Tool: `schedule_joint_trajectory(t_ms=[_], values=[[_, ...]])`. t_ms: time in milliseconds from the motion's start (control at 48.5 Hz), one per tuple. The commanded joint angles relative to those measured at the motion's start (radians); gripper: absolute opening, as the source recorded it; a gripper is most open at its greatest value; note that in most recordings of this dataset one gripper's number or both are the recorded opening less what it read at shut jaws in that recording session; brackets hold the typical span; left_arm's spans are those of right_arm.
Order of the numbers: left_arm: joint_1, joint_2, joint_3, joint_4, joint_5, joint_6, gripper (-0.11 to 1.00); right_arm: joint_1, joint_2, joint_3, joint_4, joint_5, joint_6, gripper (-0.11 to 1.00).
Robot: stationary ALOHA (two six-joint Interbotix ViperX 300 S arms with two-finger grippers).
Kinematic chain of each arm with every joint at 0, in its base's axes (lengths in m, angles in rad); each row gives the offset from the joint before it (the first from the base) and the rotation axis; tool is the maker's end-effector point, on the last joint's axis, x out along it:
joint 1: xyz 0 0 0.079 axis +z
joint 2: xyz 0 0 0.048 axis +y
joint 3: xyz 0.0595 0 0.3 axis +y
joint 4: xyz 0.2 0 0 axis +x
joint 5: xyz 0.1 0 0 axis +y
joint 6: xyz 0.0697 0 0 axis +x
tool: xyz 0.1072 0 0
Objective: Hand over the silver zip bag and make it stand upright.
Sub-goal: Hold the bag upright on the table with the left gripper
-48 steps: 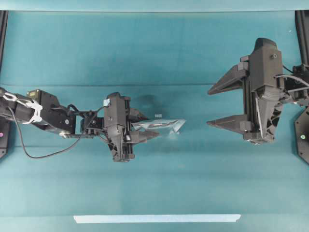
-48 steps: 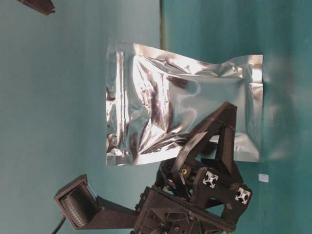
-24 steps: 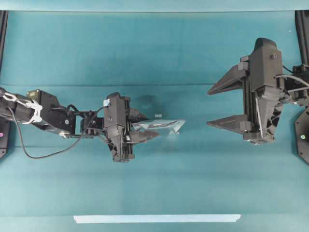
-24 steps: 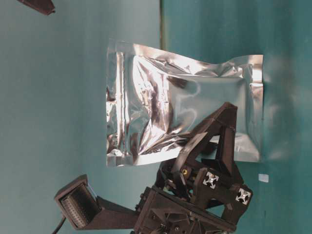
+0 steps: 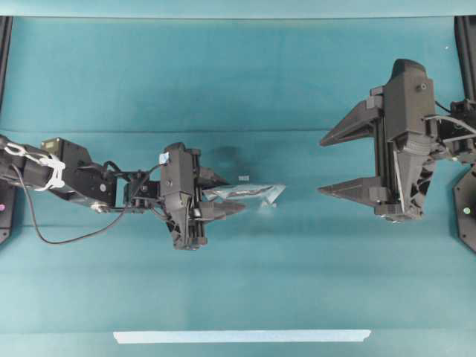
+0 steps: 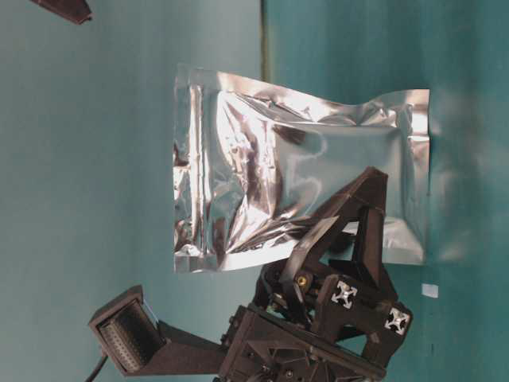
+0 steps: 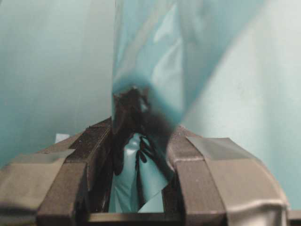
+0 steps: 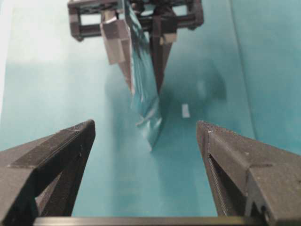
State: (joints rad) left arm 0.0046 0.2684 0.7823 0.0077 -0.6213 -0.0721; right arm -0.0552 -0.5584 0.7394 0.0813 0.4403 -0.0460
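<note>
Silver zip bag held out edge-on over the teal table by the left gripper.

The crinkly foil pouch is pinched at one end between the left gripper's two fingers, its free end pointing toward the right gripper. That gripper stands well apart from the bag, its jaws spread wide and holding nothing, facing the pouch. A small pale tag lies just beside the bag, and a long pale tape strip runs along the table's near edge.
</note>
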Motion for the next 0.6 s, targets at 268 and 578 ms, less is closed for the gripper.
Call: schedule_joint_trajectory(t_ms=[268, 578], values=[[-0.008, -0.005, 0.000, 0.002, 0.003, -0.003, 0.28, -0.002, -0.002, -0.006, 0.003, -0.008, 0.009, 0.89], [-0.008, -0.005, 0.000, 0.002, 0.003, -0.003, 0.28, -0.002, 0.003, -0.006, 0.003, -0.005, 0.009, 0.89]])
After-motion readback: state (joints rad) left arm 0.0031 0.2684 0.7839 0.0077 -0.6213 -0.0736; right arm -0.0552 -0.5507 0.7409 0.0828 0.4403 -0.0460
